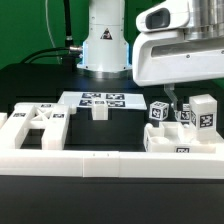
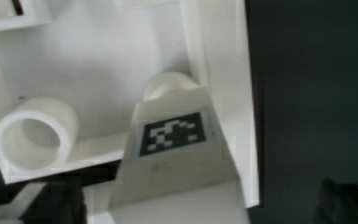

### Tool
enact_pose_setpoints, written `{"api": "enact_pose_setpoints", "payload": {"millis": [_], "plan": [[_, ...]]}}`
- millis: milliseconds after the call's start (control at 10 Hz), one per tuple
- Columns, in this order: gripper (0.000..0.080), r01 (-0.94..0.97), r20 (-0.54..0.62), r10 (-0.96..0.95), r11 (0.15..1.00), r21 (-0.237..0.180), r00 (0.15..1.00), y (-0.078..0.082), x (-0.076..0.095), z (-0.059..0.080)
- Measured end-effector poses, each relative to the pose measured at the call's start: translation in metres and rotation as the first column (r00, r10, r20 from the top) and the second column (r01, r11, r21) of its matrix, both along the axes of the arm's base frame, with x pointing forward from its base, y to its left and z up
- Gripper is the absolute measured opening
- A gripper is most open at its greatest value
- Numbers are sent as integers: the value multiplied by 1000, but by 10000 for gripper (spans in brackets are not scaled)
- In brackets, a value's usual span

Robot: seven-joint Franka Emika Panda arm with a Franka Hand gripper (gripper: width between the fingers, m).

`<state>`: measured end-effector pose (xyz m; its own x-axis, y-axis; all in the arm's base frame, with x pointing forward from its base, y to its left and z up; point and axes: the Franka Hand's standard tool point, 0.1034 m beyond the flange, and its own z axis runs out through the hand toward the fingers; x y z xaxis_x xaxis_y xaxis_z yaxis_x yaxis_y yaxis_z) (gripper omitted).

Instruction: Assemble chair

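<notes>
Several matte white chair parts stand at the exterior view's right: a tagged post (image 1: 158, 112), a taller tagged block (image 1: 205, 110) and a low open tray (image 1: 181, 146) in front of them. My gripper (image 1: 177, 100) hangs just above this group, open and holding nothing. In the wrist view a white tagged post (image 2: 172, 135) lies between my two dark fingertips (image 2: 51, 205), and the gripper (image 2: 194, 205) straddles its near end without closing on it. A round white peg or socket (image 2: 34, 135) sits beside the post.
More white chair pieces form a frame-like cluster (image 1: 35, 125) at the exterior view's left. The marker board (image 1: 102, 99) lies mid-table with a small white piece (image 1: 98, 111) at its front edge. A long low white border wall (image 1: 100, 162) runs along the front. The robot's base (image 1: 105, 40) stands behind.
</notes>
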<state>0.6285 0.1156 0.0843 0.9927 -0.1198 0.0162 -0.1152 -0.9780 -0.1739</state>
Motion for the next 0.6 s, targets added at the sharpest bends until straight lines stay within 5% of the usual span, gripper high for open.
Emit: {"api": "enact_pose_setpoints", "payload": {"millis": [100, 300, 400, 500, 600], "plan": [[649, -48, 9, 48, 999, -1, 999, -1, 0, 0], [410, -43, 7, 43, 999, -1, 999, -1, 0, -1], [410, -43, 7, 43, 999, -1, 999, -1, 0, -1], [287, -42, 7, 42, 999, -3, 999, -2, 0, -1], [287, -35, 5, 35, 999, -2, 999, -2, 0, -1]]}}
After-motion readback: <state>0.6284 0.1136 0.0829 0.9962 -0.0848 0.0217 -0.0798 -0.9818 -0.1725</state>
